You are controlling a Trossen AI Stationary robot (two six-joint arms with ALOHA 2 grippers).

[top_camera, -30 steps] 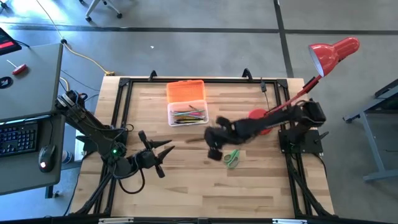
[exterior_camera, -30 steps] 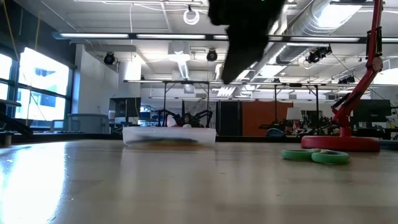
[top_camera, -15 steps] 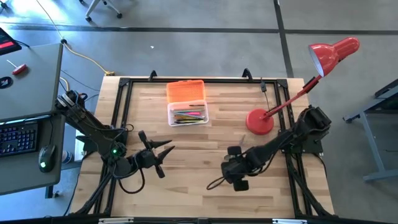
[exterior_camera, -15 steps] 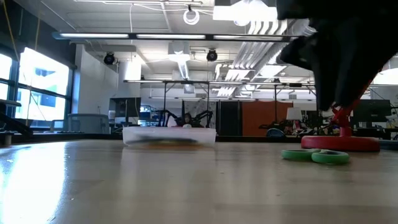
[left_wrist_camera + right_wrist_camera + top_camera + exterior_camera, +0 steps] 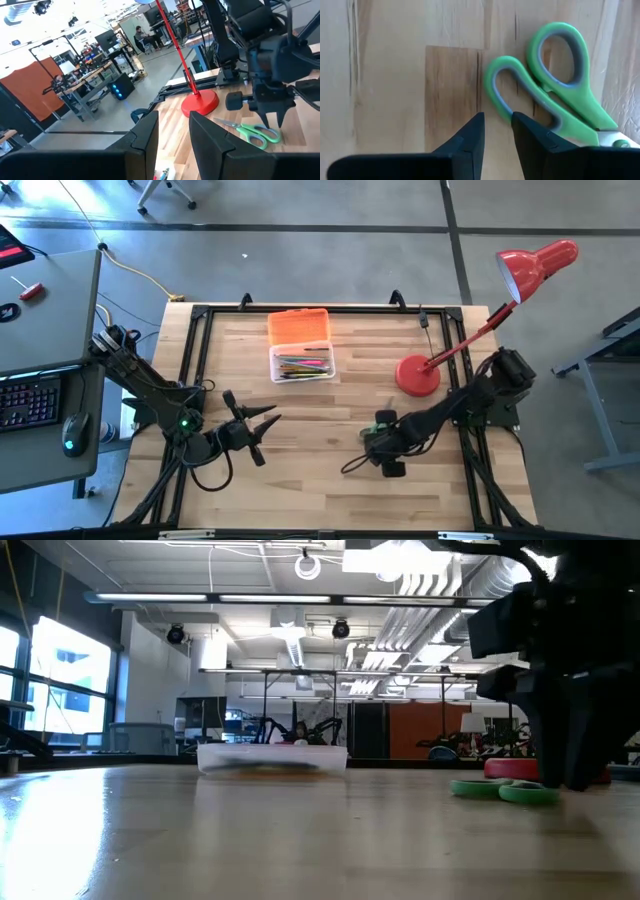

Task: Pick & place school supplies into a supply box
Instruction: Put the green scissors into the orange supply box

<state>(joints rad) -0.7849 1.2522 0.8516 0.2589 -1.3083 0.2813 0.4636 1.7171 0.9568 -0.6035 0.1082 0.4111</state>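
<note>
The green-handled scissors (image 5: 540,90) lie flat on the wooden table, right of its middle; they also show in the low view (image 5: 505,789) and the left wrist view (image 5: 250,134). My right gripper (image 5: 497,131) points down just above their handle loops, open by a narrow gap with nothing between its fingers; the arm hides the scissors from above. The supply box (image 5: 302,363), a clear case with pencils inside and its orange lid (image 5: 299,327) open behind it, stands at the far middle. My left gripper (image 5: 262,425) waits open and level at the near left.
The red desk lamp stands with its base (image 5: 418,375) at the far right, close behind the scissors, and its head (image 5: 535,265) reaches past the table's corner. A black frame (image 5: 190,380) runs along the table's edges. Bare wood lies between the two arms.
My right gripper has swung from the table's middle, near the box, toward the near right and has sunk, tipping to point more steeply down, until it stands just over the scissors. The scissors and the box have not moved.
</note>
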